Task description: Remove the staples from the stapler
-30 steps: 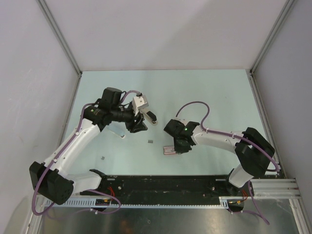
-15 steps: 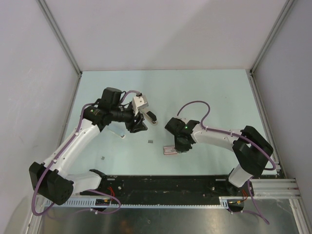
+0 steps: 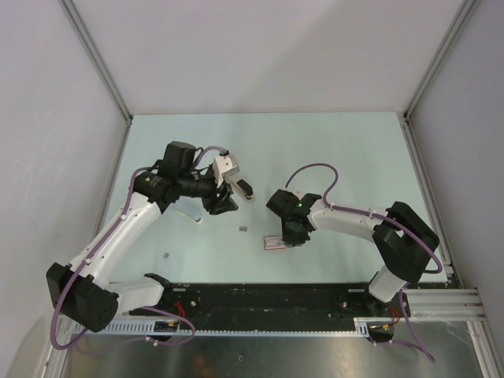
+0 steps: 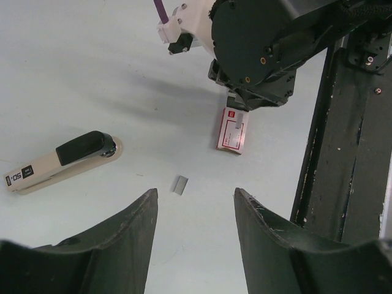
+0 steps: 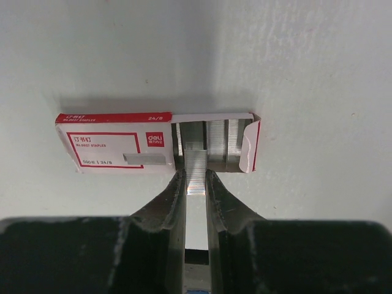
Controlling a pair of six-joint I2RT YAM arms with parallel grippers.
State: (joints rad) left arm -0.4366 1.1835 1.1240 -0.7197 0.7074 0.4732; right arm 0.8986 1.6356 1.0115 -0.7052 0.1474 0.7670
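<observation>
The stapler [image 4: 61, 162], black on top with a cream body, lies on the table to the right of my open, empty left gripper [image 4: 195, 205]. In the top view the stapler [image 3: 246, 190] sits just right of that gripper [image 3: 224, 203]. A short loose strip of staples [image 4: 180, 185] lies on the table ahead of the left fingers and also shows in the top view [image 3: 243, 228]. My right gripper [image 5: 195, 176] is shut on a silvery strip of staples [image 5: 196, 166] at the open end of the red and white staple box [image 5: 110, 147].
The staple box [image 3: 273, 242] lies near the table's front, under the right gripper [image 3: 290, 236]. Another tiny grey bit [image 3: 166, 255] lies at the front left. The black base rail [image 3: 260, 299] runs along the near edge.
The right arm's elbow has shifted slightly left. Its gripper stays at the box. The left arm has not moved.
</observation>
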